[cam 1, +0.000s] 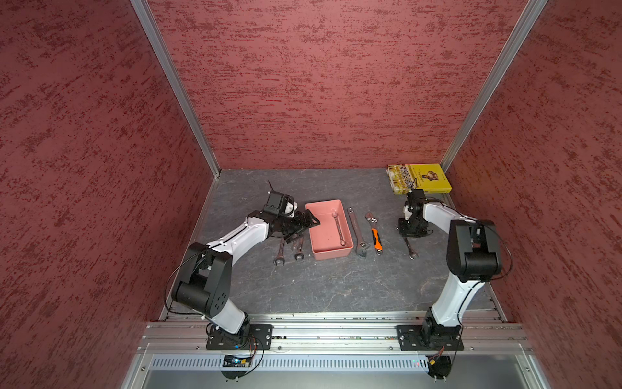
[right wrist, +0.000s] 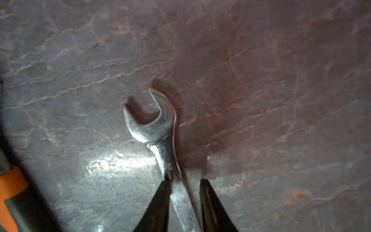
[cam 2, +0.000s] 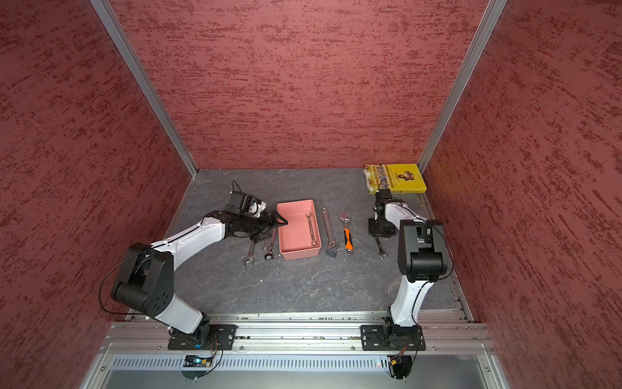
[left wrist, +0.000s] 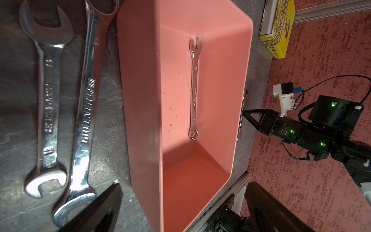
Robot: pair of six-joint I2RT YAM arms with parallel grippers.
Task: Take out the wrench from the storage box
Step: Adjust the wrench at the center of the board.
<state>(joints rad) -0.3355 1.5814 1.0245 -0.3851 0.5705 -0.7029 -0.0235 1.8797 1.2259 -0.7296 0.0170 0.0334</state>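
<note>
Right wrist, right pincer (right wrist: 184,180) part-open astride spanner (right wrist: 154,122), left pincer (left wrist: 183,183) wide, empty, at storage box (left wrist: 140,80)

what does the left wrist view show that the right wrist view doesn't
Left wrist only: the salmon-pink plastic storage box with a slim silver wrench inside, two large chrome spanners beside it, and a yellow book. Right wrist only: the open-end head of a steel spanner, plus an orange handle. Both: the dark grey stone-patterned table and the right gripper.
</note>
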